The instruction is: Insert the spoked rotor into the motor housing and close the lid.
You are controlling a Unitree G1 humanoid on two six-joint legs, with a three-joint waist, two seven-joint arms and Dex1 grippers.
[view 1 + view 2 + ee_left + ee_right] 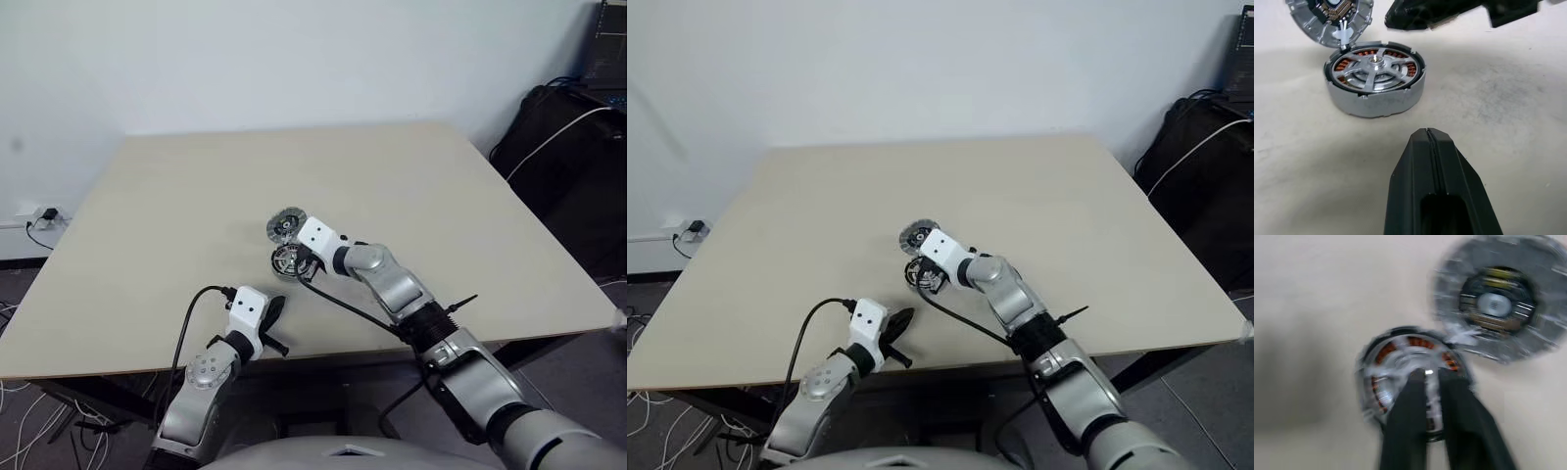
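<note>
While my right gripper (1432, 374) hangs over the small round motor housing (1375, 81) with its grey wall and ring of copper-orange windings, its two black fingers (1408, 426) stand slightly apart with a narrow gap between them, holding nothing. Their tips sit just above the hub of the flat silver spoked rotor (1375, 70), which lies seated inside the housing, its spokes crossing over the windings.

Just beside the housing, on its far side from me, lies the round light-grey lid (1498, 303), ribbed face up with a dark centre showing small gold-coloured parts. Its edge seems to touch the housing rim, though I cannot tell for sure. The housing is not yet covered.

My left gripper (1428, 142) rests low over the pale beige tabletop (176, 206) near its front edge, pointing toward the housing but well short of it. Its fingers are pressed together and empty.
</note>
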